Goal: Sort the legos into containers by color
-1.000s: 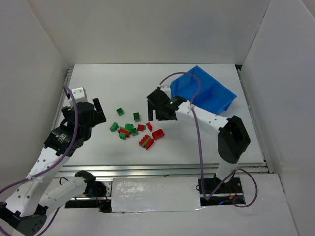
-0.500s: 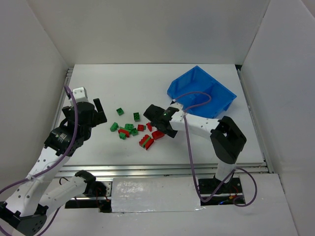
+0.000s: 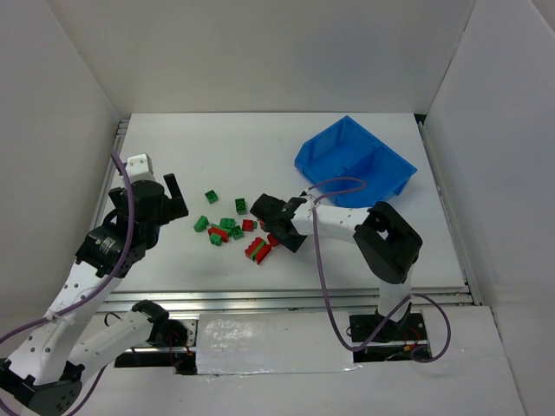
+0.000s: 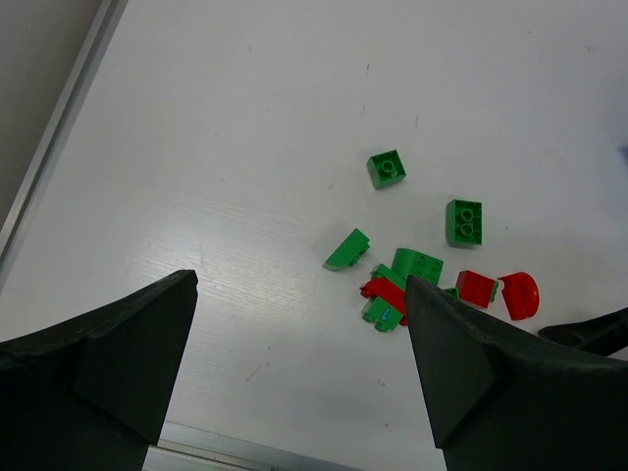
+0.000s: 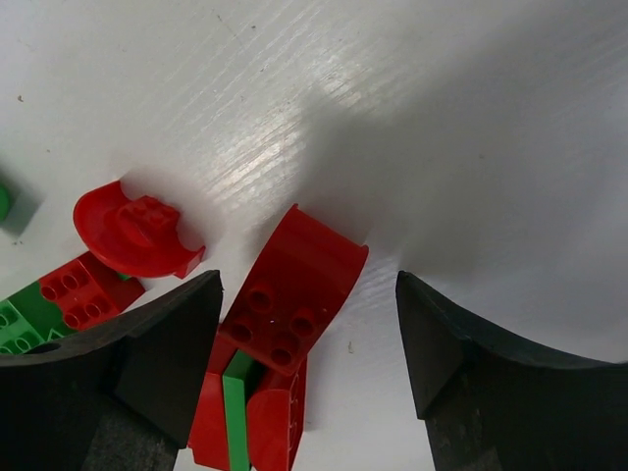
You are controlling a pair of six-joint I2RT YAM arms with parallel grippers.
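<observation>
Red and green legos (image 3: 232,227) lie scattered mid-table. My right gripper (image 3: 276,229) is open and low over the right end of the pile. Between its fingers in the right wrist view lies a curved red lego (image 5: 291,291), leaning on a red-and-green stack (image 5: 245,417); a round red piece (image 5: 132,231) lies to the left. My left gripper (image 3: 172,196) is open and empty, hovering left of the pile; its view shows green legos (image 4: 387,168) and red ones (image 4: 477,288). The blue bin (image 3: 355,163) with two compartments stands at the back right.
White walls enclose the table on three sides. A metal rail (image 3: 286,299) runs along the near edge. The right arm's cable (image 3: 323,260) loops over the table between the pile and the bin.
My right gripper has moved down to the red legos at the pile's right end. The left arm has stayed still.
</observation>
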